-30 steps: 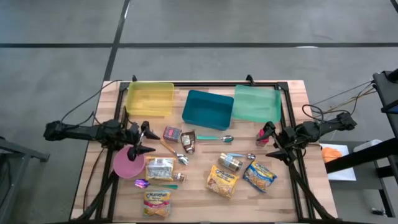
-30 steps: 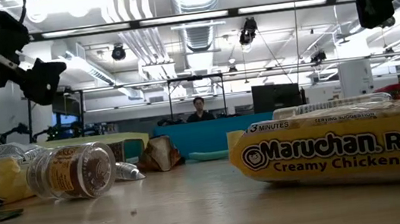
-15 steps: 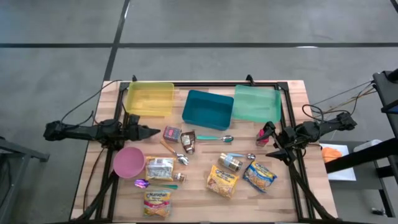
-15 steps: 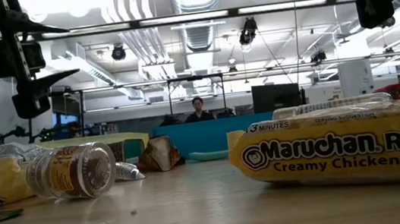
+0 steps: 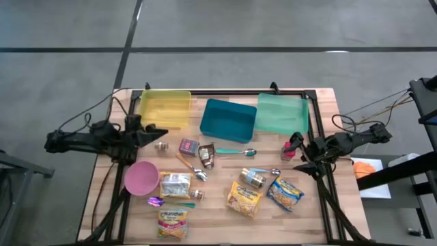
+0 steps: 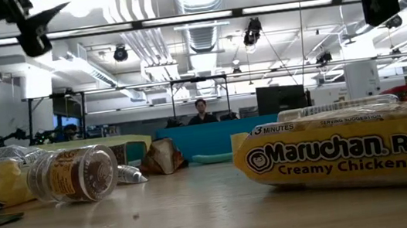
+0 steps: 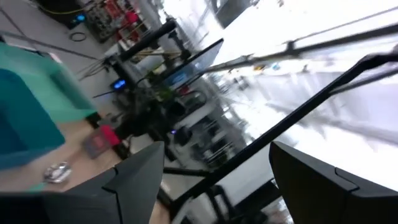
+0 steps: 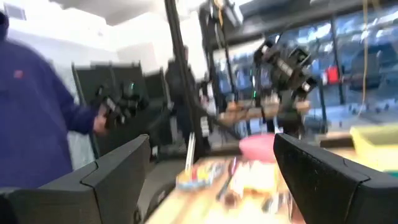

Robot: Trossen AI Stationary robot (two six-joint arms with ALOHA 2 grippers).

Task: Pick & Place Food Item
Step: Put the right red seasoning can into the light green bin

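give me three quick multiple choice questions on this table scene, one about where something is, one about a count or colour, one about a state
1. Where is the pink bowl?
A. inside the yellow bin
B. on the table's left side, beside a ramen pack
C. at the right edge

2. How many bins stand along the far edge?
A. two
B. three
C. four

3. How are the left gripper's fingers?
A. open, holding nothing
B. shut on a spoon
C. shut on the jar

Answers:
1 B, it sits on the wood next to the ramen pack.
2 B, the yellow bin, blue bin and green bin.
3 A, the left wrist view shows its fingers apart with nothing between them.
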